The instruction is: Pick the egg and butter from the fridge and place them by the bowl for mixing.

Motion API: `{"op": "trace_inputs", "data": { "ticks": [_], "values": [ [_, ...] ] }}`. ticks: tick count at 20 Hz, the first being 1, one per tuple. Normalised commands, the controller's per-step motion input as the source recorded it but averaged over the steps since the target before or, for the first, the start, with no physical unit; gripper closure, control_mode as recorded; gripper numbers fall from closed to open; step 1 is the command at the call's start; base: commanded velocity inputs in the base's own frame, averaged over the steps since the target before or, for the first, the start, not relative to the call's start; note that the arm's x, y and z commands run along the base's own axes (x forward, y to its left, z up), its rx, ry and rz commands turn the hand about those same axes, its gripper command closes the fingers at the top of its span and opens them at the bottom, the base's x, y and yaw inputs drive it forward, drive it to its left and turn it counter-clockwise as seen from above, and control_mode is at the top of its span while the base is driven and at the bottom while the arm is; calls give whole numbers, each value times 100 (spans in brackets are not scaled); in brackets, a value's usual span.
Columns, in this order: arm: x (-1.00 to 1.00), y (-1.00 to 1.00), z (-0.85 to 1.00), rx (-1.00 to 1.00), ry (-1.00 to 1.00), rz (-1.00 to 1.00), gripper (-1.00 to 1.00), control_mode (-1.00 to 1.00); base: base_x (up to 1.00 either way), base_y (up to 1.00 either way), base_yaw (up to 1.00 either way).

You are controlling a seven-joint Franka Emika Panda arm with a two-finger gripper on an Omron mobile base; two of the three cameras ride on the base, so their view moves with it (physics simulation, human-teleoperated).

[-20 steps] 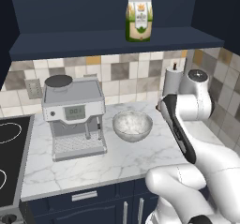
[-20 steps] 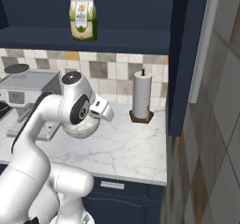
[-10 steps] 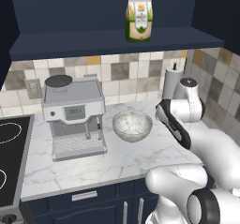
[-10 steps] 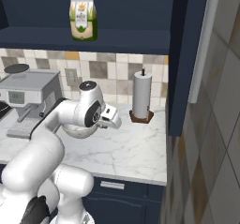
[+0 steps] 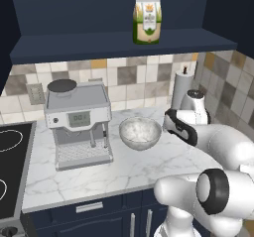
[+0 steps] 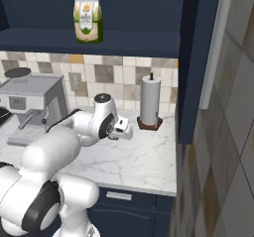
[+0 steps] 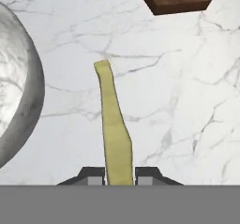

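Tool clamped on the butter, held over the marble table just beside the bowl; green-and-cream carton on the upper shelf, label print too small to read.

The bowl is cut off at the hand view's left edge; the egg's whereabouts cannot be told.

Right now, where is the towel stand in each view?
Left base view: towel stand at right, against the tiles.
Right base view: centre, by the navy panel.
Hand view: its wooden base, top edge.
Shared landmark: the counter under it.
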Motion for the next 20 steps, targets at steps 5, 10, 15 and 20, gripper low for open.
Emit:
{"op": "trace_inputs", "data": {
  "ticks": [5,10,15,20],
  "values": [
    [35,-2,-38,1,5,3,100,-100,0,0,0],
    [32,0,-26,3,0,4,100,-100,0,0,0],
    [23,0,-24,1,0,2,100,-100,0,0,0],
    [9,0,-24,0,0,0,100,-100,0,0,0]
  ]
}}
